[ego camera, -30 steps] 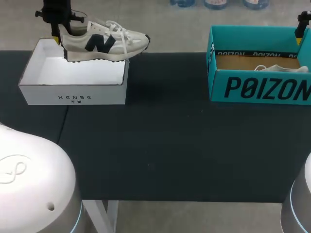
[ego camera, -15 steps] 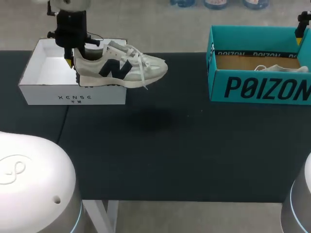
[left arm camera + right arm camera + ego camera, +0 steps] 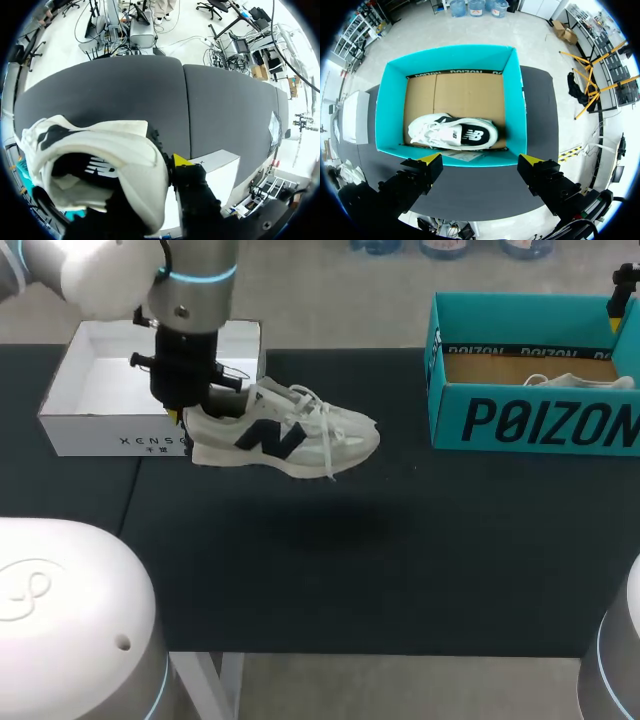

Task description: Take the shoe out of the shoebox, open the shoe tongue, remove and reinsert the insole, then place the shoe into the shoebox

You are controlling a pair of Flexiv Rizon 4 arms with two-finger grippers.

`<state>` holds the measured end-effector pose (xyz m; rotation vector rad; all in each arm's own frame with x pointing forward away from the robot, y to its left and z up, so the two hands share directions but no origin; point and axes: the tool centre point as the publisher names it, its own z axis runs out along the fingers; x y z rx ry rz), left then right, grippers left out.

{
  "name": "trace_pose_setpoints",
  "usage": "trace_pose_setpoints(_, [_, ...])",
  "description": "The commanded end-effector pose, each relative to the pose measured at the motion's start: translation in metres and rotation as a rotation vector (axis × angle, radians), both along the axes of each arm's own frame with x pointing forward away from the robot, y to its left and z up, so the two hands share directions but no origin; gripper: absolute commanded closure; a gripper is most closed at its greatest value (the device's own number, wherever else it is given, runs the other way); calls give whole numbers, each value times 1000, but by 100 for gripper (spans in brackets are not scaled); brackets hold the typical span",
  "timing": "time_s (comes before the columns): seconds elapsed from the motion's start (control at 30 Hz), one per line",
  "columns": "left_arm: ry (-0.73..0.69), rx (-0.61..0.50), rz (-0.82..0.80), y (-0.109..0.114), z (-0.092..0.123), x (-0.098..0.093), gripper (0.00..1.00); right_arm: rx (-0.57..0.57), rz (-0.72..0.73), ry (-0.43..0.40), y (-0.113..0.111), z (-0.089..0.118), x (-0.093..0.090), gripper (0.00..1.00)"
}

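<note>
A cream sneaker with a dark side logo [image 3: 290,435] hangs above the dark table, just right of the white shoebox [image 3: 100,425], toe pointing right. My left gripper [image 3: 185,412] is shut on its heel collar. In the left wrist view the sneaker [image 3: 100,155] fills the space ahead of the left gripper [image 3: 167,167]; one yellow fingertip [image 3: 180,160] shows outside the heel and the other is hidden inside the shoe. My right gripper [image 3: 481,161] stands open above the teal shoebox [image 3: 515,100], nothing between its fingers.
The teal shoebox [image 3: 530,420] stands at the back right with a second white sneaker [image 3: 455,131] lying in it. The white shoebox [image 3: 220,170] holds nothing. The dark table [image 3: 350,570] stretches across the middle and front.
My left arm has carried the sneaker out from over the white shoebox, forward and to the right and lower toward the table. The right arm has kept still.
</note>
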<state>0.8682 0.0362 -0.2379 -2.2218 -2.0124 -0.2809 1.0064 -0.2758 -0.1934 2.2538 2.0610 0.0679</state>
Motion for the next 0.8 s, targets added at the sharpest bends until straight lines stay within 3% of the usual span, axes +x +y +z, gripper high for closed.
trace_pose_setpoints(0.03, [-318, -12, -75, -15, -18, -11, 100, 1, 0, -3, 0, 0, -1, 0])
trace_pose_setpoints(0.4, [-370, 65, -55, -53, -70, -20, 100, 1, 0, -3, 0, 0, -1, 0])
trace_pose_setpoints(0.6, [-342, 55, -29, -71, -86, -11, 100, 1, 0, -3, 0, 0, -1, 0])
trace_pose_setpoints(0.8, [-272, 41, -18, -80, -97, -15, 100, 1, 0, -3, 0, 0, -1, 0])
